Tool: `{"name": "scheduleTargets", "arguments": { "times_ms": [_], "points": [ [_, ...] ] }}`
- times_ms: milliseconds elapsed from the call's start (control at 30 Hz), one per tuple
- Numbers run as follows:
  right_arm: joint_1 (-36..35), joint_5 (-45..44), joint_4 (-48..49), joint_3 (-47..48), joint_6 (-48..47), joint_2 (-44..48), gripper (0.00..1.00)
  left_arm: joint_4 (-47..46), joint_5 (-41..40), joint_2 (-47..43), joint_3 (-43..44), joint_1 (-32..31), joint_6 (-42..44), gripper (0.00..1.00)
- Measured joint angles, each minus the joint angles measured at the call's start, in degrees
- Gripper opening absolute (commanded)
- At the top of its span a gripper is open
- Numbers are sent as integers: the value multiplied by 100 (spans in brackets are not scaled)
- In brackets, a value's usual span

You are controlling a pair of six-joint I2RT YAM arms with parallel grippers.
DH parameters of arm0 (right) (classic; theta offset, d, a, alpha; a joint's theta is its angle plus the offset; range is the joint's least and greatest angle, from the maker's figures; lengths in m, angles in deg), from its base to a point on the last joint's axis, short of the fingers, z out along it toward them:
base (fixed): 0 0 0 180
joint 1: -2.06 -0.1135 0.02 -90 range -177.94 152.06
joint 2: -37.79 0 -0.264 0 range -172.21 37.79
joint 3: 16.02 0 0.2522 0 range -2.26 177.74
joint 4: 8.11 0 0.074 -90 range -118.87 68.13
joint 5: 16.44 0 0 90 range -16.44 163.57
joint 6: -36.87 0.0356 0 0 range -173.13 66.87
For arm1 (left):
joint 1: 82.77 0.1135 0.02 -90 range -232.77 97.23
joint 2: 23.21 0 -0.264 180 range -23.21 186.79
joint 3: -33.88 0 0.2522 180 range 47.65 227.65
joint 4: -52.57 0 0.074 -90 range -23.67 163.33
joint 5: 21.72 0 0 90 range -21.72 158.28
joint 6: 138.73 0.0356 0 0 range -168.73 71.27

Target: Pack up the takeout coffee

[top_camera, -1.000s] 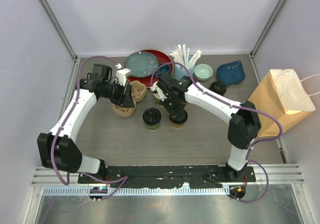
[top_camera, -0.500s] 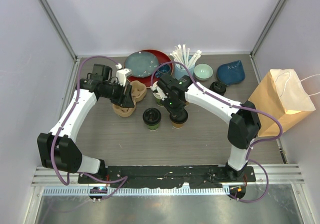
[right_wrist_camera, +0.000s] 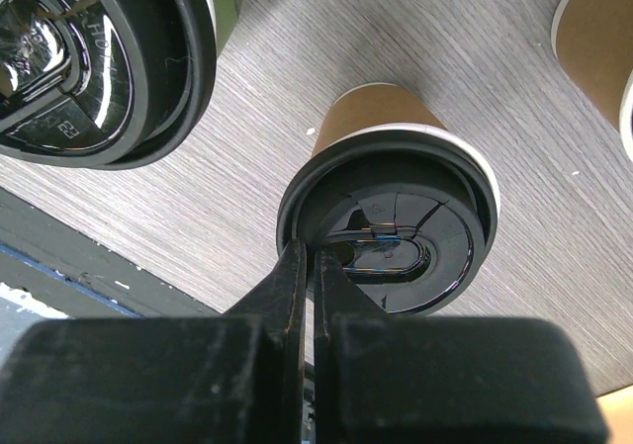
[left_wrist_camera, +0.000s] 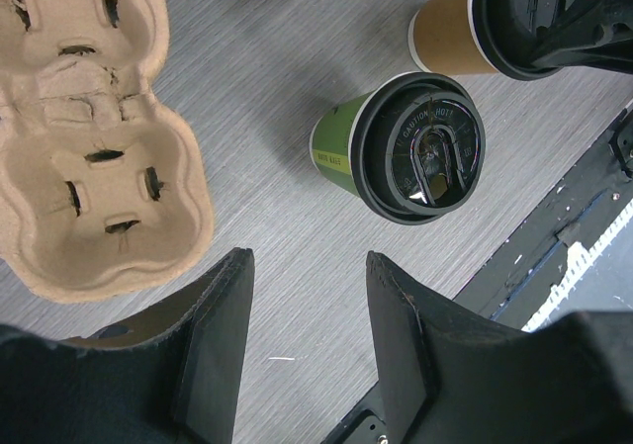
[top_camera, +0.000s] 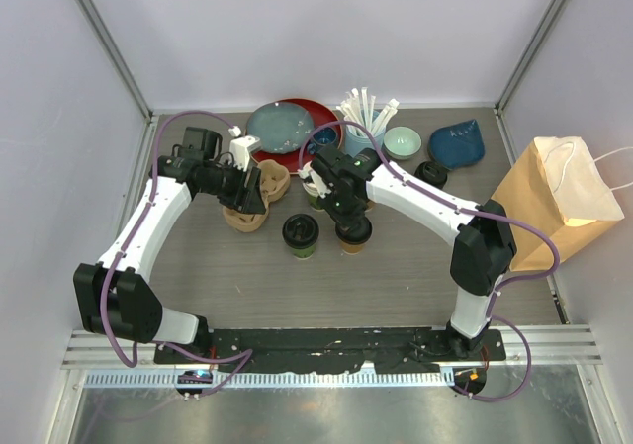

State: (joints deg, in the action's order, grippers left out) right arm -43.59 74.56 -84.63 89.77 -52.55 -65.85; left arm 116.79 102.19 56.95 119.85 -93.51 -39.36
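Top external view, w/ the green cup [top_camera: 301, 234] as ref point: it stands upright on the table [top_camera: 396, 276], black lid on, roughly mid-table ahead of the arm bases. Brown cup [top_camera: 355, 238] is just R of the green cup, upright and lidded too. The two are close but not touching.

R gripper [right_wrist_camera: 308, 256] hangs over the brown cup, so just R of the green cup. Its jaws are pressed together, tips at the near rim of the brown cup's lid. Can't tell if they pinch the rim or only rest on it.

L gripper [left_wrist_camera: 309, 259] is beyond and L of the green cup, above the edge of the cardboard carrier [left_wrist_camera: 89, 167]. Its jaws are half open w/ only bare tabletop btwn them, and it holds nothing.

Further back from the green cup are a blue cup of straws [top_camera: 362, 139] and a red plate [top_camera: 297, 108]. Well off to the R of the green cup is a paper bag [top_camera: 554, 202].
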Motion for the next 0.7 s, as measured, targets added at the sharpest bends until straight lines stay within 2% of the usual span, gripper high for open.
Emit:
{"name": "scheduleTargets", "arguments": {
  "times_ms": [400,700],
  "points": [
    [0,111,107,-120,-7,0,1,2,0,0,0,0,13,53],
    [-11,-229,11,-114,0,11,1,2,2,0,0,0,13,53]
  ]
}}
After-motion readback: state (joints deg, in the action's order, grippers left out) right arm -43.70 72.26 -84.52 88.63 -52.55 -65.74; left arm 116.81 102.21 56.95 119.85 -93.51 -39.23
